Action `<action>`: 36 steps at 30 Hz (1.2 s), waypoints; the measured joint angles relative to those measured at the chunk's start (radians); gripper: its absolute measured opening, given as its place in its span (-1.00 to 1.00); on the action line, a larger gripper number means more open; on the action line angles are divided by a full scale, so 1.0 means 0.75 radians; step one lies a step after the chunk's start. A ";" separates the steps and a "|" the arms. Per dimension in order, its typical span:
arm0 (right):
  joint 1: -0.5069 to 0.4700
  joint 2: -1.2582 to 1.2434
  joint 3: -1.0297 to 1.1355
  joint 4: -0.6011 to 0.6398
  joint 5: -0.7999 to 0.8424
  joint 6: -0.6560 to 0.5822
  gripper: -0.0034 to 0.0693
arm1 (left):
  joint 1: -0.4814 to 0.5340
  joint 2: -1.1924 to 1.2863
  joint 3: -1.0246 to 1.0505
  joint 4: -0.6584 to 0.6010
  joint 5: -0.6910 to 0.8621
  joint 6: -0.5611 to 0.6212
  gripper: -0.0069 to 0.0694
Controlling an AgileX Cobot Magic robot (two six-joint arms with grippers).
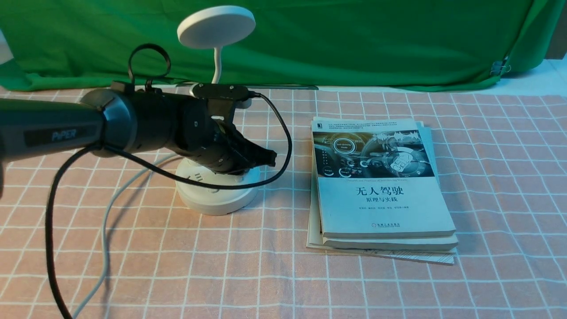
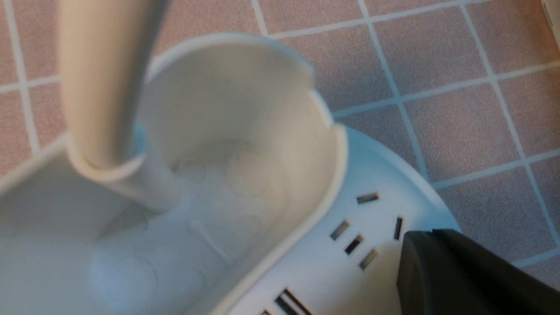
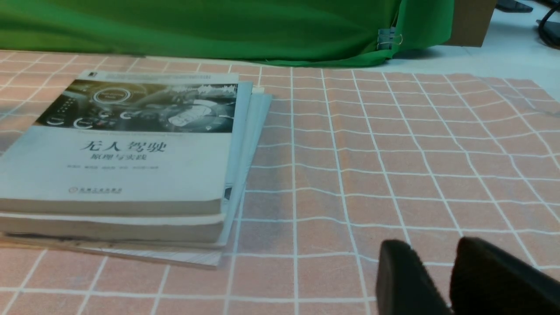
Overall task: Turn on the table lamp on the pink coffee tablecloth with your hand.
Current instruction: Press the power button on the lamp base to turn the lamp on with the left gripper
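Note:
The white table lamp stands on the pink coffee tablecloth point(image 1: 398, 283), left of centre in the front view. It has a disc head point(image 1: 216, 26), a thin neck point(image 1: 216, 66) and a round base point(image 1: 217, 197). The lamp is unlit. My left gripper point(image 1: 270, 157), the hand, is shut and empty; it hovers low over the right side of the base. In the left wrist view its tip point(image 2: 431, 236) lies next to the base's socket slots point(image 2: 363, 236), beside the oval cup point(image 2: 245, 144). My right gripper point(image 3: 431, 251) is slightly open and empty above bare cloth.
A stack of books point(image 1: 376, 186) lies right of the lamp and shows in the right wrist view point(image 3: 131, 148). The lamp's white cord point(image 1: 106, 221) runs to the front left. A green backdrop cloth point(image 1: 354, 40) hangs behind. My left arm's black cable point(image 1: 283, 150) loops by the base.

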 joint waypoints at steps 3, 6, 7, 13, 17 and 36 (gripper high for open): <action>0.000 0.000 0.000 0.000 0.000 0.000 -0.25 | 0.000 -0.040 0.020 0.000 0.029 0.000 -0.77; 0.000 0.000 0.000 0.000 0.000 0.000 -0.25 | 0.000 -0.113 0.026 0.000 0.035 0.000 -0.77; 0.000 0.000 0.000 0.000 0.000 0.000 -0.25 | 0.000 -0.130 0.026 0.000 0.036 0.000 -0.77; 0.000 0.000 0.000 0.000 0.000 0.000 -0.25 | 0.000 -0.112 0.056 0.000 0.047 0.000 -0.77; 0.000 0.000 0.000 0.000 0.000 0.000 -0.25 | 0.000 -0.075 0.097 -0.010 0.034 0.000 -0.76; 0.000 0.000 0.000 0.000 0.000 0.000 -0.25 | 0.000 -0.093 0.152 -0.046 -0.112 -0.016 -0.76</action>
